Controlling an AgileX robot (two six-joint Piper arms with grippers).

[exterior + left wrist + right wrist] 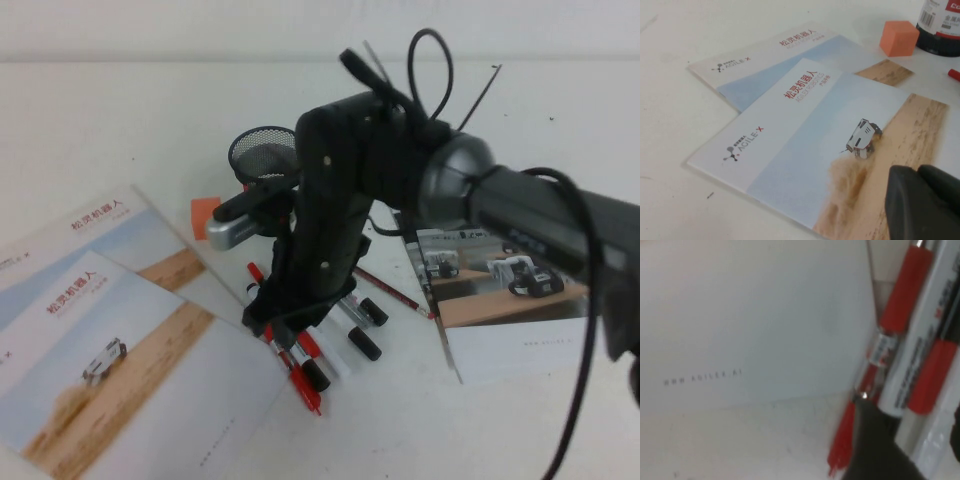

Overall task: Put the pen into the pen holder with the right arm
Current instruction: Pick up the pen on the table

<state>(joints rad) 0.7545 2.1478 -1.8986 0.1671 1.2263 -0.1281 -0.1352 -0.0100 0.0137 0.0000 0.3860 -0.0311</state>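
The red pen lies on the table among white markers with black caps, its pointed end towards me. In the right wrist view the pen lies beside a white marker. My right gripper is lowered right over this cluster. It is open; one dark finger sits by the pen's pointed end and the other is at the frame edge, with markers between them. The black mesh pen holder stands behind the arm. My left gripper hovers shut and empty over a brochure.
Two overlapping brochures lie at the left and another brochure at the right. An orange cube sits by the holder. A thin dark-red pencil lies right of the markers. The right arm's cables loop above the wrist.
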